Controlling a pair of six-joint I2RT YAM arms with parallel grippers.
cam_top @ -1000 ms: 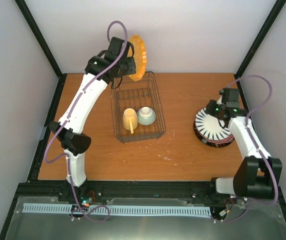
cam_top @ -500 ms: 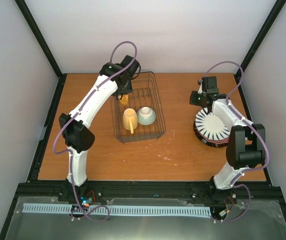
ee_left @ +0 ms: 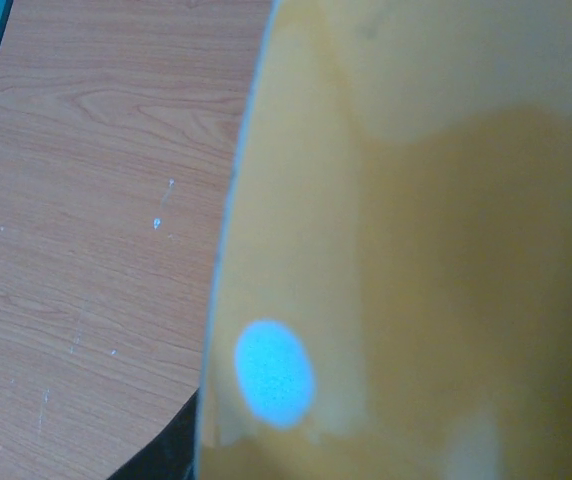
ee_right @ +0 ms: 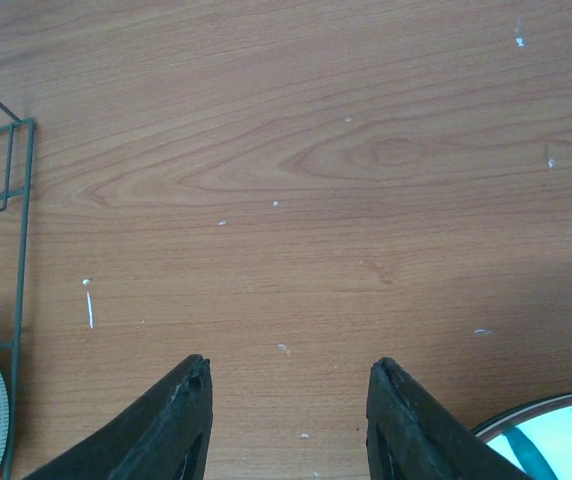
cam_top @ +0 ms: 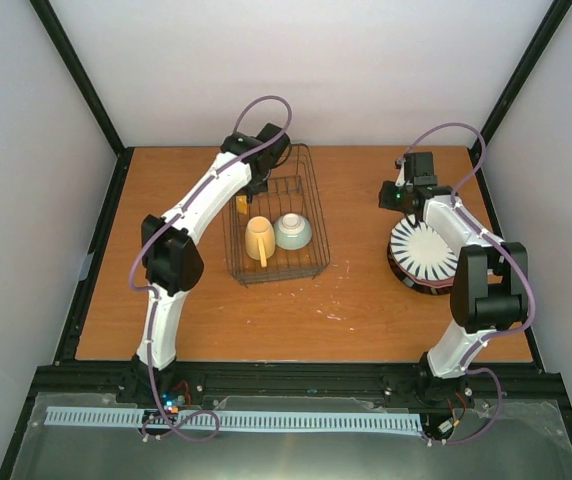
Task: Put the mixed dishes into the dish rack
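Left gripper [cam_top: 253, 185]: clenched on the round orange-yellow plate with pale blue dots [ee_left: 416, 250]. The plate's face fills more than half of the left wrist view, so only part of a dark finger can be made out there. From the top camera only a yellow sliver of the plate [cam_top: 241, 205] shows, just below the gripper, at the far left part of the rectangular dark wire dish rack [cam_top: 313, 205]. Whether the plate's edge touches the rack floor cannot be told.

Right gripper [ee_right: 289, 367]: released, with the two dark fingers standing apart and nothing between them. It hangs over bare brown wooden table [ee_right: 366, 150], between the rack and the plate stack. The rack's corner wire sits at the left edge of the right wrist view.

Rack contents, near end:
- Cream-yellow handled mug [cam_top: 259, 238], handle pointing toward the arm bases.
- Small pale blue-green bowl [cam_top: 293, 231], just beside the mug on its right.

Plate stack: the round white plate with dark radial stripes [cam_top: 423, 255] lies on top, on the table's right side and well apart from the rack. Darker rims show beneath it, though their colours are hard to tell.
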